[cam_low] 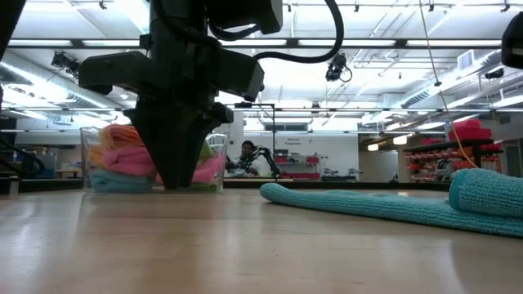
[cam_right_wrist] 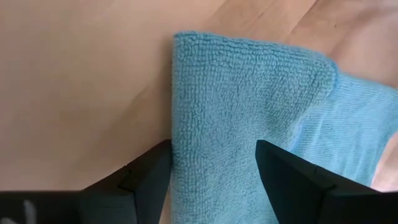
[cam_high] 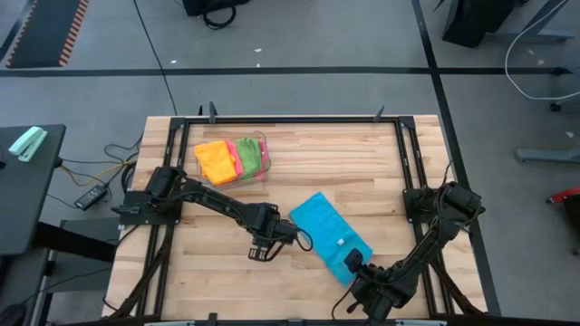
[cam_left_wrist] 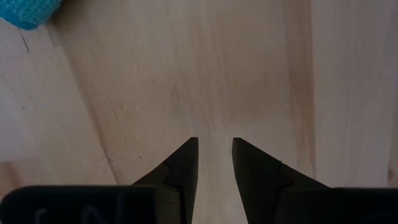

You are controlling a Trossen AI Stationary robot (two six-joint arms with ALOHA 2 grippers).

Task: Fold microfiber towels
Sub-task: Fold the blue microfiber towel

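Observation:
A blue microfiber towel [cam_high: 328, 235] lies slantwise on the wooden table, right of centre, with its near end doubled over into a raised fold [cam_right_wrist: 249, 93]. My right gripper [cam_right_wrist: 213, 149] is open at that near end [cam_high: 352, 267], one finger on each side of the fold. My left gripper [cam_left_wrist: 215, 146] points straight down over bare wood just left of the towel [cam_high: 261, 252], its fingers a little apart with nothing between them. Orange, pink and green towels lie folded in a clear bin [cam_high: 231, 160]. My right gripper straddles the towel's doubled-over near end [cam_right_wrist: 205, 174], coming slanting down from the table's near right side. Several layers lie between its fingers, resting on the table. Whether the finger pads touch the cloth I cannot tell.
The clear bin [cam_low: 155, 167] stands at the far left of the table. A black frame [cam_high: 299, 119] runs along the table's edges. Bare wood [cam_high: 217, 272] lies at the near left. A person shows far off in the room behind.

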